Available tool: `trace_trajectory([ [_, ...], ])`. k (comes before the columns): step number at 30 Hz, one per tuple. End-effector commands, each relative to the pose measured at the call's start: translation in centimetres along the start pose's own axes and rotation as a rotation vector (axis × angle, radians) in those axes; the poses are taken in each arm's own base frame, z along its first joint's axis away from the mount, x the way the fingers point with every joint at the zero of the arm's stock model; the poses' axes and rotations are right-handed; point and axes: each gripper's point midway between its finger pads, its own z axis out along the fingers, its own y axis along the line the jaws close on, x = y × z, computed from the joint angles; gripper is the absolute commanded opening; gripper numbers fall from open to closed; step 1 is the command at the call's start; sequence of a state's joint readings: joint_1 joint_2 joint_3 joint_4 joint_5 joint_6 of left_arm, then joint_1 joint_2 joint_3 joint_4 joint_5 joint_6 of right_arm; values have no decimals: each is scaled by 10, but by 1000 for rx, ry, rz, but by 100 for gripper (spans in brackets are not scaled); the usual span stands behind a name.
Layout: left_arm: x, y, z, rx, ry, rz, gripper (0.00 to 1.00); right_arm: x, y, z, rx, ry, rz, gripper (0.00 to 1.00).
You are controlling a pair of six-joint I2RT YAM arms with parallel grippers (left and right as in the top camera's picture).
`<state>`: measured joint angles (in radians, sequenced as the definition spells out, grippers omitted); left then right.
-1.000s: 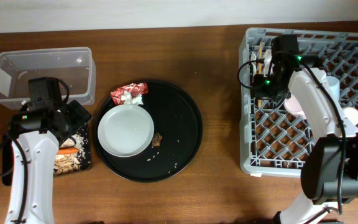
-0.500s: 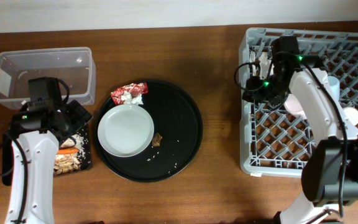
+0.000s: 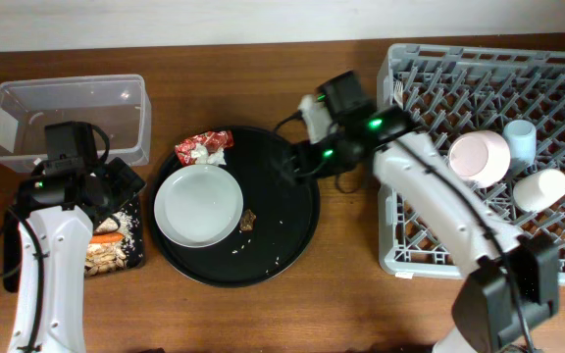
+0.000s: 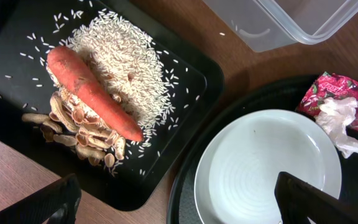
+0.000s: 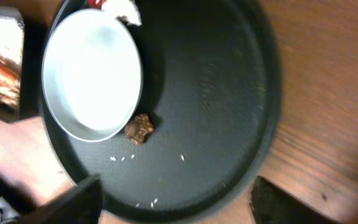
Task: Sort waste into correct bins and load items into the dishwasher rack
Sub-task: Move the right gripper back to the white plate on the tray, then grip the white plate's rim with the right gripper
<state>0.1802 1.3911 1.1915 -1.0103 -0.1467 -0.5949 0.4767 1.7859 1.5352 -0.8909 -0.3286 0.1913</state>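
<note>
My right pincer [image 5: 176, 205] has left the dishwasher rack [image 3: 479, 51] for the round black tray [image 3: 282, 235], jaws apart; left pincer [image 4: 179, 202] unmoved, apart too.

Bare worktop [image 3: 346, 275] lies open between the round black tray [image 3: 297, 235] and the dishwasher rack [image 3: 392, 257], though the right arm [image 3: 430, 191] slants across its upper part. The tray's right half is free; the plate [image 3: 198, 203] fills the left, the brown lump [image 3: 248, 220] seemingly touching its rim, the wrapper [image 3: 202, 147] crowding the top edge. In the rack, bowl [image 3: 478, 159], light blue cup [image 3: 519, 140] and white cup [image 3: 540, 188] block the right-hand cells.
</note>
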Motion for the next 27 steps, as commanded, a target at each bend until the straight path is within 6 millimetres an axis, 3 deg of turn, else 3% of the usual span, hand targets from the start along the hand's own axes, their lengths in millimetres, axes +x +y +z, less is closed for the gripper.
trace_trajectory([
  [1, -7, -2, -9, 17, -29, -4, 99, 0, 23, 32, 59, -1, -20, 85],
  [5, -7, -2, -9, 18, -29, -4, 99, 13, 54, 71, 35, 40, -66, 86],
  [11, -7, -2, -9, 18, -29, -4, 99, 36, 60, 113, 87, 108, -168, 86],
  [21, -7, -2, -9, 18, -29, -4, 99, 57, 53, 144, 125, 192, -420, 82],
  [27, -7, -2, -9, 17, -29, -4, 99, 61, 44, 154, 154, 212, -432, 79],
])
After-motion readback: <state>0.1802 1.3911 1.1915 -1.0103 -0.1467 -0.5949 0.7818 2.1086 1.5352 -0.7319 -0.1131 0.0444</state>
